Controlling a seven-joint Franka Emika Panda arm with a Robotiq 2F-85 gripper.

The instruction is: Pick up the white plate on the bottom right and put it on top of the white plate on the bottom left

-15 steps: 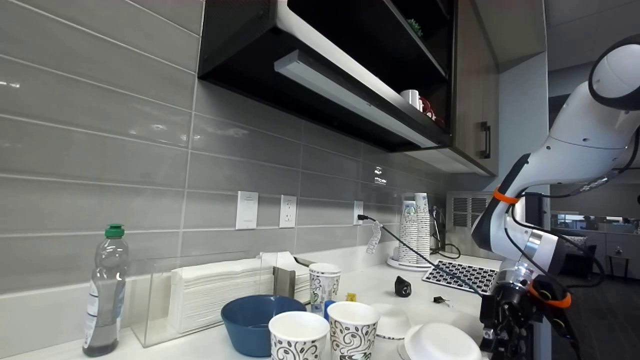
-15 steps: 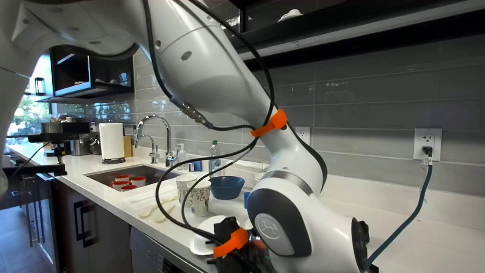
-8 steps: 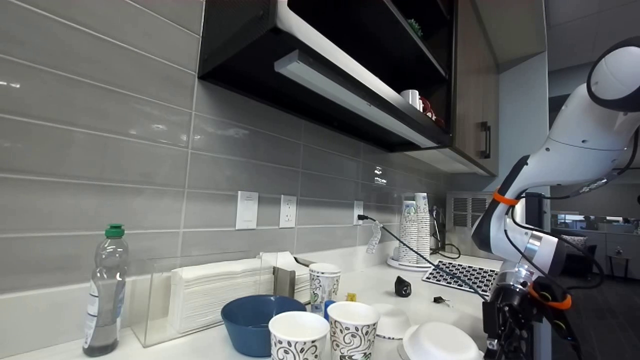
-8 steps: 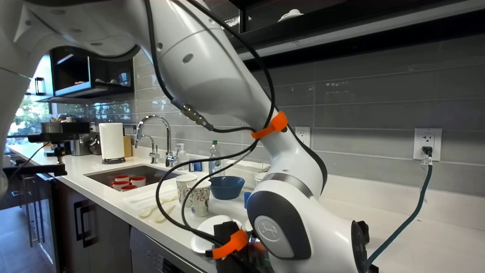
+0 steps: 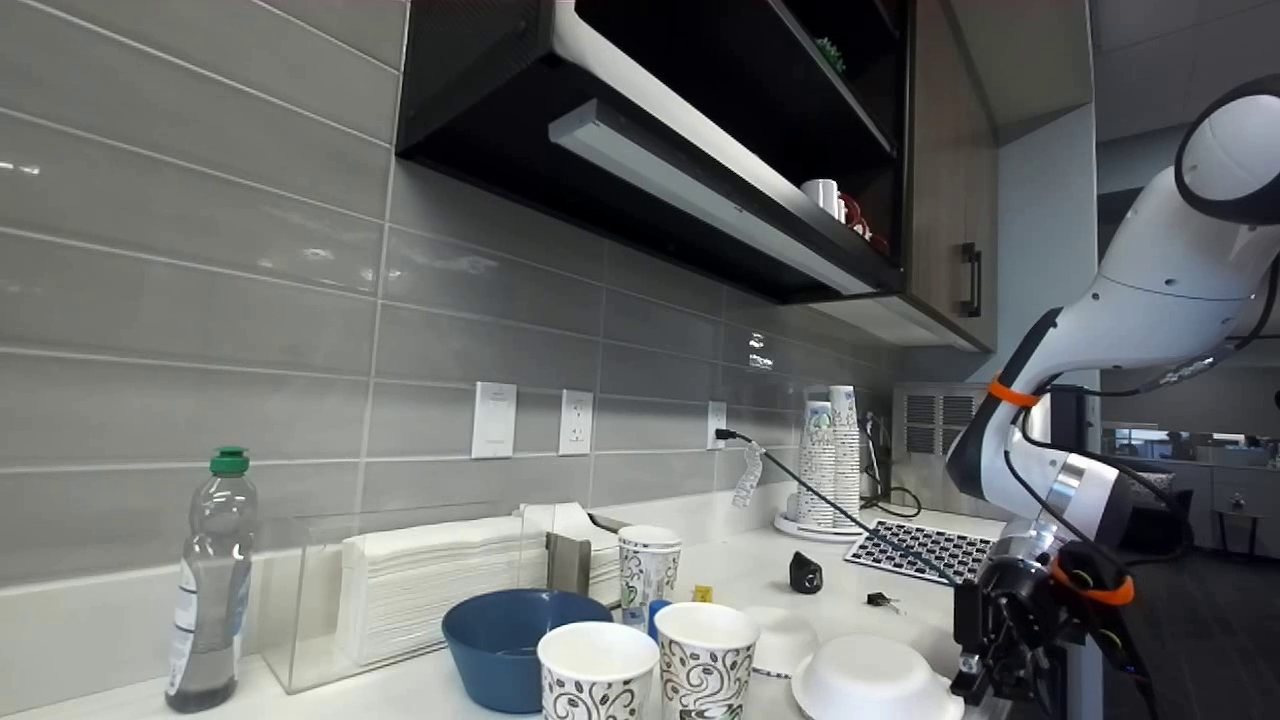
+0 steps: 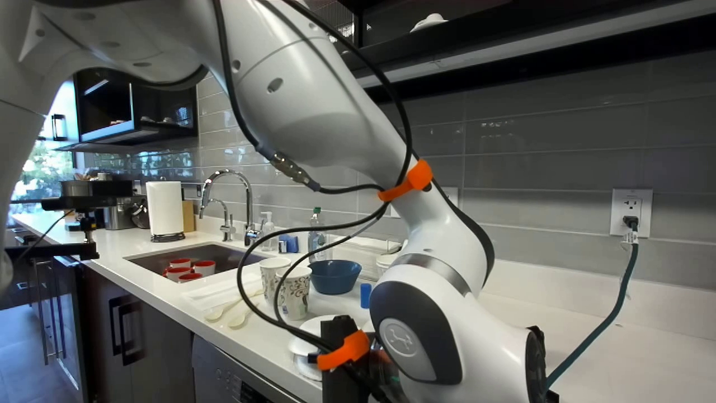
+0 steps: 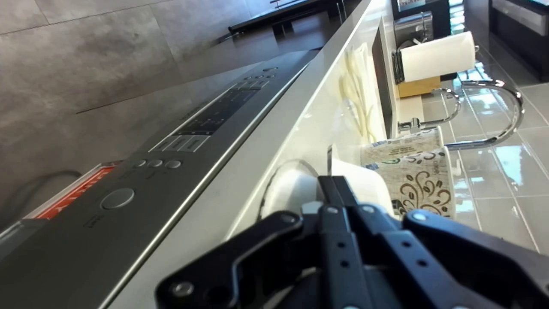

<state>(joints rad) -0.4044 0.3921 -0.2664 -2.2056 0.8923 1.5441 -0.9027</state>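
My gripper point(image 7: 332, 178) is shut on the thin rim of a white plate point(image 7: 360, 178), which sticks out past the fingertips in the wrist view. I take it as the bottom-right plate. It hangs upside down, above the counter, beside the gripper point(image 5: 975, 675). It also shows in both exterior views point(image 5: 872, 678) point(image 6: 316, 326). Another white round shape, apparently the other plate point(image 7: 285, 189), lies below it on the counter. It also shows under the held plate point(image 6: 307, 368) in an exterior view. The arm hides my fingertips there. I cannot tell if the plates touch.
Patterned paper cups point(image 5: 705, 655) and a blue bowl point(image 5: 510, 650) stand close by. A small white bowl point(image 5: 785, 640) lies upside down behind the cups. A napkin holder point(image 5: 440, 590) stands by the wall. The counter's front edge point(image 7: 300, 120) runs beside the plates.
The held plate has risen and shifted slightly left in an exterior view, and now looks more level. A white shape beneath it was already in sight. The wrist has tilted slightly.
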